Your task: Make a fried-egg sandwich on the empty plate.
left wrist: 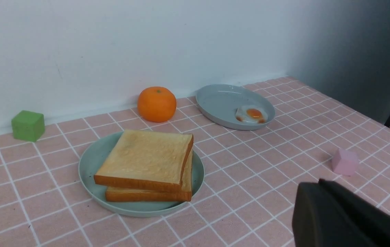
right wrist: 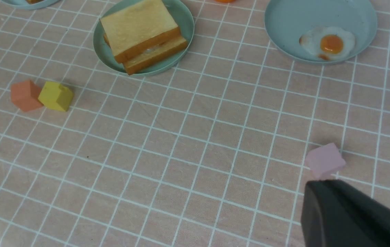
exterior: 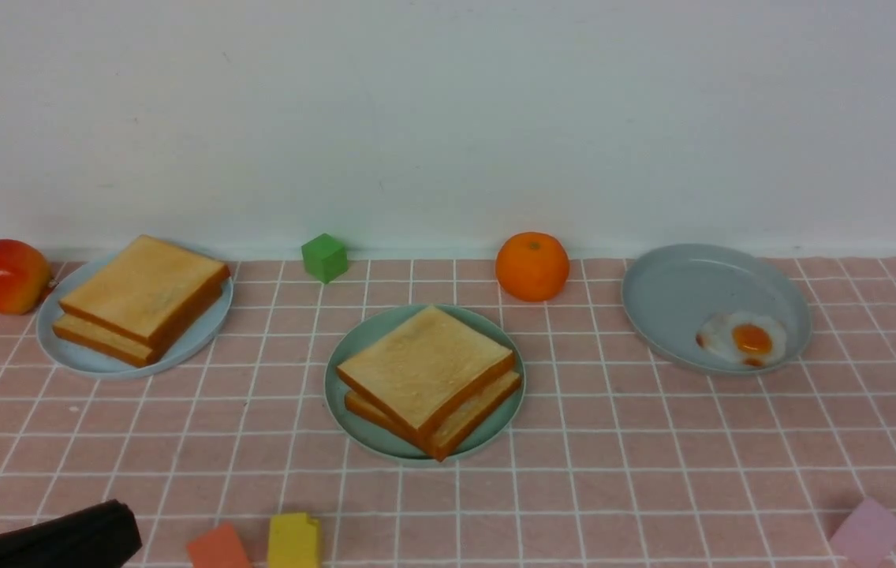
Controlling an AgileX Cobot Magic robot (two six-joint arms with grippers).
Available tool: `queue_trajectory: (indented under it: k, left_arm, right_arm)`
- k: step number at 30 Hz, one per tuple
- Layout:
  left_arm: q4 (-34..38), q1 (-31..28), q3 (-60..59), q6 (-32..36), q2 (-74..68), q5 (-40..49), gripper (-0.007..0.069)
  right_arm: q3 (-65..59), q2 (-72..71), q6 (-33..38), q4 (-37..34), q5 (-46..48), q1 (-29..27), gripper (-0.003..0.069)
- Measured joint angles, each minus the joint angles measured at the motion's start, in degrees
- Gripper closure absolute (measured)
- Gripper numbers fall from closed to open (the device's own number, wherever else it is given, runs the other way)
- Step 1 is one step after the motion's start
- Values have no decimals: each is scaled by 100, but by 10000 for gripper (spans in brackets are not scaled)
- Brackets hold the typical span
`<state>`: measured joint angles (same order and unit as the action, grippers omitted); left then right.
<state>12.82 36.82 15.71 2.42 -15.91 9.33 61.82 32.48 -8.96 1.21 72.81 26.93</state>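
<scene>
The fried-egg sandwich (exterior: 426, 371) is two square golden toast slices stacked on the mint-green plate (exterior: 369, 331) at the middle of the table. In the right wrist view a thin pale strip shows between the slices of the sandwich (right wrist: 140, 27) on that plate (right wrist: 184, 17). The left wrist view shows the sandwich (left wrist: 147, 157) and plate (left wrist: 92, 161) too. My left gripper (exterior: 126, 525) is well above the table at the near left, shut and holding nothing (left wrist: 320, 181). My right gripper (right wrist: 318, 183) is shut and holds nothing, high above the table, and is out of the front view.
A pale blue plate (exterior: 61, 347) at the left holds two more toast slices (exterior: 144, 296). A grey-blue dish (exterior: 685, 292) at the right holds a lone fried egg (exterior: 744, 339). Also around are a red fruit (exterior: 5, 276), an orange (exterior: 532, 266), and green (exterior: 324, 257), orange (exterior: 215, 547), yellow (exterior: 293, 540) and pink (exterior: 868, 530) blocks.
</scene>
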Motion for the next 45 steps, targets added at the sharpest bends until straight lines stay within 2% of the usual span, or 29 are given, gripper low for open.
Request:
queue_trajectory:
  k: [2,8,10,15,18,22,24,45]
  left_arm:
    - [0,0,0,0,0,0,638]
    - [0,0,0,0,0,12,638]
    - [0,0,0,0,0,12,638]
    - [0,0,0,0,0,12,638]
    - [0,0,0,0,0,23,637]
    - [0,0,0,0,0,30,637]
    - [0,0,0,0,0,35,637]
    - [0,0,0,0,-11,74,627]
  right_arm:
    - [0,-29,0,-15,0,-101,661]
    - [-66,-444,26,35,-19,-1034,658]
    - [-476,-753,252,17,-360,-1387,657]
    - [-2894,-1833,1023,-277,-2926,-2318,657]
    - [-4469,-2494,1083,-604,-4250,-2589,658]
    - [-6007,-3147,1103,-994,-5243,-2674,669]
    - [-6292,-3282,1123,-1053,-5153,-2686,669]
    - [-6288,-3305,1193,-943,-5068,-2686,667]
